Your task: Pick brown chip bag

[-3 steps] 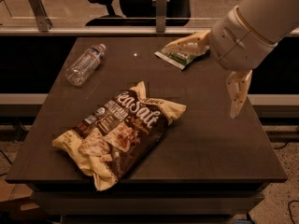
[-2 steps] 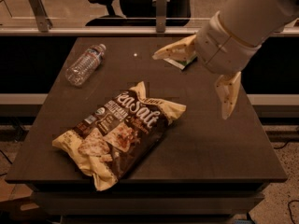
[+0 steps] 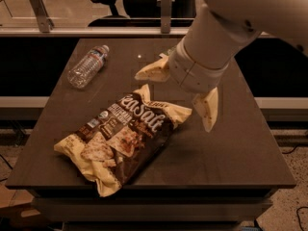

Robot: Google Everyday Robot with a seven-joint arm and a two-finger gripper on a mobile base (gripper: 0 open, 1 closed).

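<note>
In the camera view, the brown chip bag [image 3: 120,138] lies flat on the front left part of the dark table [image 3: 240,143]. The gripper [image 3: 174,101] hangs over the bag's far right corner with its jaws spread wide and holding nothing. Only that corner is below the gap. A plastic water bottle [image 3: 88,65] lies at the table's far left.

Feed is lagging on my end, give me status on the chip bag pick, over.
Gripper hovers at upper right corner of brown chip bag, jaws open. Bag flat on table, not gripped. Water bottle lies apart, not in the way.
</note>
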